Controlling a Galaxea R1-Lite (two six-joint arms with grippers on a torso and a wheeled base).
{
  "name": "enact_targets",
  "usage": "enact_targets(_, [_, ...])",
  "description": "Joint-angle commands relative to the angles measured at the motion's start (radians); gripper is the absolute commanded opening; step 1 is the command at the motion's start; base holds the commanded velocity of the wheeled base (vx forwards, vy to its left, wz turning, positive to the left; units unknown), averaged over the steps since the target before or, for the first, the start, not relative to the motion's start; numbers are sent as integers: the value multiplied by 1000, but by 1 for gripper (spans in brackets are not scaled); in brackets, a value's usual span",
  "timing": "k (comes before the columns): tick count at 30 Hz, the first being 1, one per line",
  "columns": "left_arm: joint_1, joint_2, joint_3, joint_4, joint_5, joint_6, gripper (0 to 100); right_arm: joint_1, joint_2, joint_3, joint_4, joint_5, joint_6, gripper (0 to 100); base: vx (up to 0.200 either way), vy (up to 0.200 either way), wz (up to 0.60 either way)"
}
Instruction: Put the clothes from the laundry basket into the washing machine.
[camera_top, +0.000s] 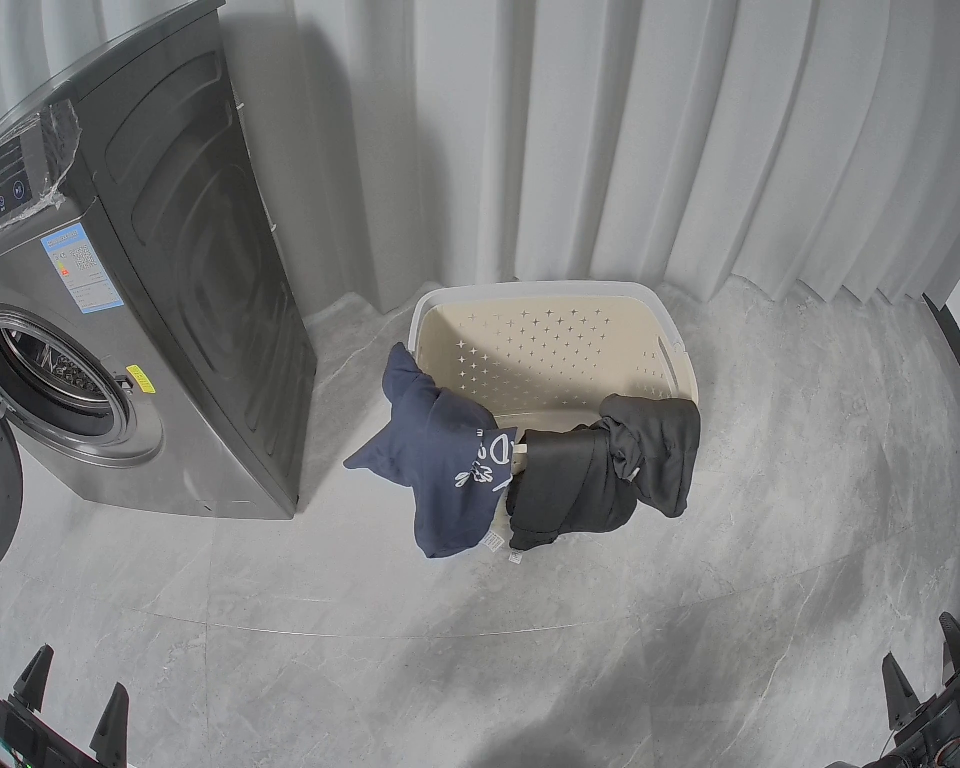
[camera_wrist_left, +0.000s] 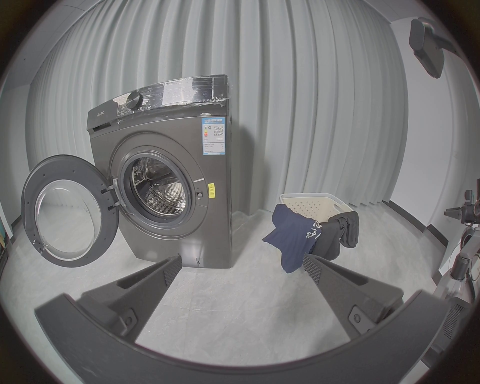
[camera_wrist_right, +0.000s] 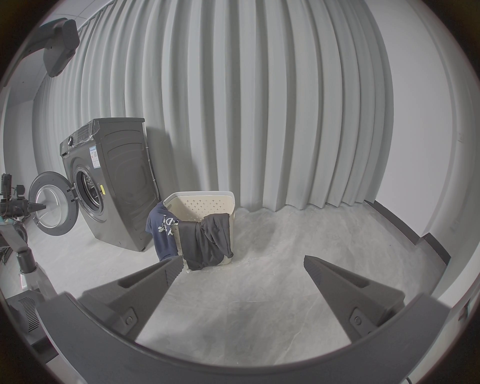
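Observation:
A cream laundry basket stands on the floor before the curtain. Over its near rim hang a navy garment and a black garment. To the left stands a grey washing machine with its round door swung wide and the drum bare. My left gripper is open, low at the near left, far from the basket. At the near right my right gripper is likewise open and holds nothing.
A pleated white curtain runs along the back. Grey marble-look floor lies bare between me and the basket. A dark baseboard lines the right wall.

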Motion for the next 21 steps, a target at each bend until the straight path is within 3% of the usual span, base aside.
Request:
enact_targets(1, [0,-13,15,0,0,-1,100,-1,-16,18,-1,0,0,100,0,0,0])
enact_targets(4, [0,-13,15,0,0,-1,100,1,-16,18,-1,0,0,100,0,0,0])
enact_targets(19, [0,-12,15,0,1,-9,100,-1,-16,18,-1,0,4,100,200,0,0])
enact_targets(21, [0,-13,15,0,1,-10,100,-1,-16,18,-1,0,6,100,0,0,0])
